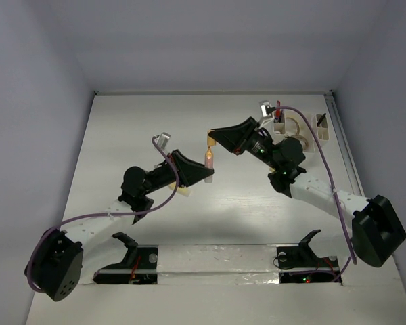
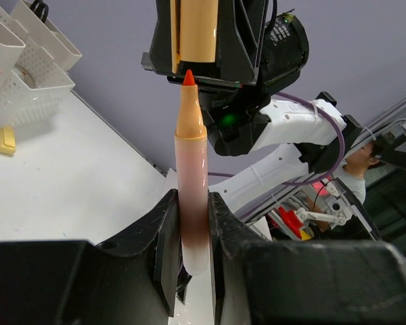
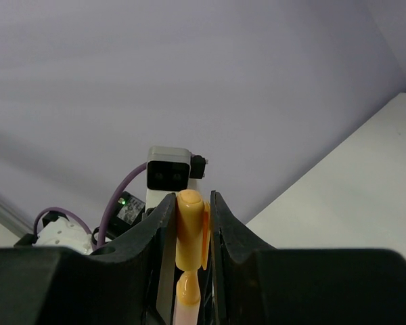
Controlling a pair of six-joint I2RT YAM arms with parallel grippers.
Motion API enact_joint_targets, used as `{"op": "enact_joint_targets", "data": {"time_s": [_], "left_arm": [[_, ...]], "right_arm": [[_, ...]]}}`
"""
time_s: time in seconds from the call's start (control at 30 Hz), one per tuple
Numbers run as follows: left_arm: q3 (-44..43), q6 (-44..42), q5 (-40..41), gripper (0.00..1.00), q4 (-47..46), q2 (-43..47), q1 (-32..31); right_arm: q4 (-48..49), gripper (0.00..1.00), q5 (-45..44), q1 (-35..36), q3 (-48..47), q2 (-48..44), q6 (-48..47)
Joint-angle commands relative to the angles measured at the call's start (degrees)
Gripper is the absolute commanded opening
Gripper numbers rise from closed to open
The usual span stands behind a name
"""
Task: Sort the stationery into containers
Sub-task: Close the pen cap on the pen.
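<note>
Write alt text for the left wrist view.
The left pincer clamps an uncapped orange-tipped pen, its tip at the mouth of the orange cap gripped in the right pincer. A white organiser stands at upper left, a yellow block beside it.

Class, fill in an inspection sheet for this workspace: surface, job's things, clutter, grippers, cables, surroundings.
Surface: white table, taped strip along its near edge.
Job's things: pen held upright, orange cap just above its tip; white organiser at far right; yellow block beside it.
Clutter: pale yellow object on the table under the left gripper.
Grippers: left gripper shut on the pen; right gripper shut on the orange cap.
Cables: purple cable along each arm.
Surroundings: plain grey walls.
</note>
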State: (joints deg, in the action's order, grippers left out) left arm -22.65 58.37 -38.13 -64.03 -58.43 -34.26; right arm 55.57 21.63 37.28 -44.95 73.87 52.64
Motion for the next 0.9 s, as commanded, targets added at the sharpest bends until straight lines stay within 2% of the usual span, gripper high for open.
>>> {"op": "enact_joint_targets", "data": {"time_s": [0.0, 0.87], "left_arm": [[-2.7, -1.0, -0.7, 0.00, -3.2, 0.8, -0.8], [-5.4, -5.5, 2.1, 0.00, 2.3, 2.6, -0.8]], "right_arm": [[1.6, 0.00, -1.1, 0.6, -1.5, 0.0, -1.4], [1.8, 0.00, -2.1, 2.7, 2.2, -1.4, -2.0]]}}
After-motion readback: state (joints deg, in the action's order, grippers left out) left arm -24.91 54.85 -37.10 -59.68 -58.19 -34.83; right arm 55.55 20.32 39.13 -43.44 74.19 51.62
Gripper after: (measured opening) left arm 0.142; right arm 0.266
